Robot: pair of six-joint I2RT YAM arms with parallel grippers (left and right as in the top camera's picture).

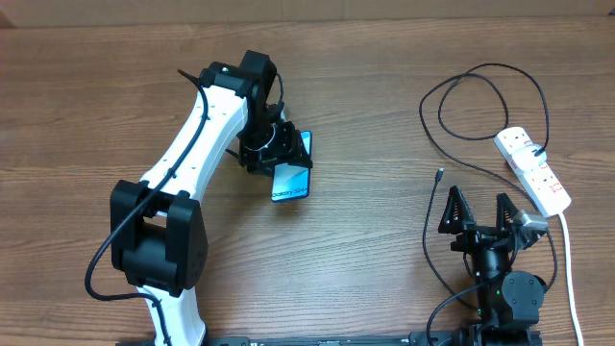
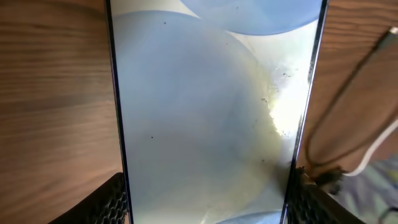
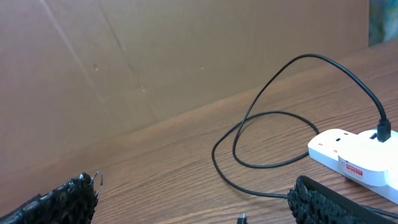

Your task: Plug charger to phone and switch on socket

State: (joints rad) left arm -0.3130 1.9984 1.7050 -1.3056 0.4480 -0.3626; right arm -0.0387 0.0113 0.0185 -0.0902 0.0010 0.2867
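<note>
My left gripper [image 1: 279,159] is shut on the phone [image 1: 290,179], its fingers pressed against the phone's two long black edges. The phone's light blue screen fills the left wrist view [image 2: 211,124], and it is lifted and tilted above the table left of centre. My right gripper [image 1: 479,213] is open and empty at the front right. The charger [image 1: 461,125] is a thin black cable looping from the socket; its plug tip [image 1: 439,174] lies just beyond my right fingers and shows in the right wrist view [image 3: 241,218]. The white socket [image 1: 533,168] lies at the right edge.
A thick white cord [image 1: 569,269] runs from the socket toward the front right edge. The socket [image 3: 351,158] and cable loop [image 3: 273,137] lie ahead and right of the right gripper. A brown cardboard wall [image 3: 155,56] stands behind the table.
</note>
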